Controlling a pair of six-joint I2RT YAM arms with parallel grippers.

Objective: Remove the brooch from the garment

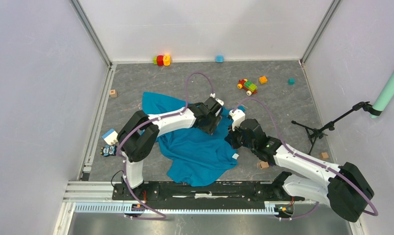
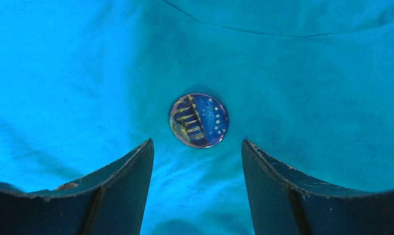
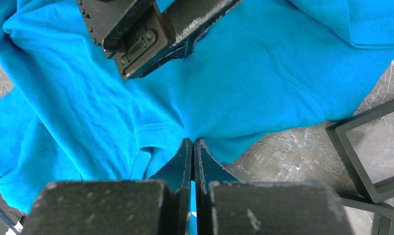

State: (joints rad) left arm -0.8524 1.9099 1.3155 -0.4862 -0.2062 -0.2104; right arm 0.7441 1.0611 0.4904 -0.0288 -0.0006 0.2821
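The brooch (image 2: 199,120) lies flat against the blue shirt (image 2: 77,83), face up. It sits in a smooth stretch of cloth near the middle of the shirt, which lies rumpled on the counter (image 1: 283,107). Our left claw (image 2: 197,152) hangs right over it with its fingers apart, one on each side and just short of the round disc, and as far as we can see it touches nothing. We judge that it is lined up this way so the fingers can drop either side of the rim and close on it.

Our right claw (image 3: 193,142) is shut tight at the shirt's edge, where cloth meets bare counter. Folds run in toward its tips and a sliver of blue shows between the fingers, so we take it to be clamped on the shirt. That grip makes sense as an anchor: with one edge held, the cloth should stay down instead of rising with the brooch when we pull.

Two black frames (image 3: 376,147) lie on the counter beside the shirt, apart from the work. We cannot see how the brooch is fastened underneath, so we cannot say how hard the pull must be.
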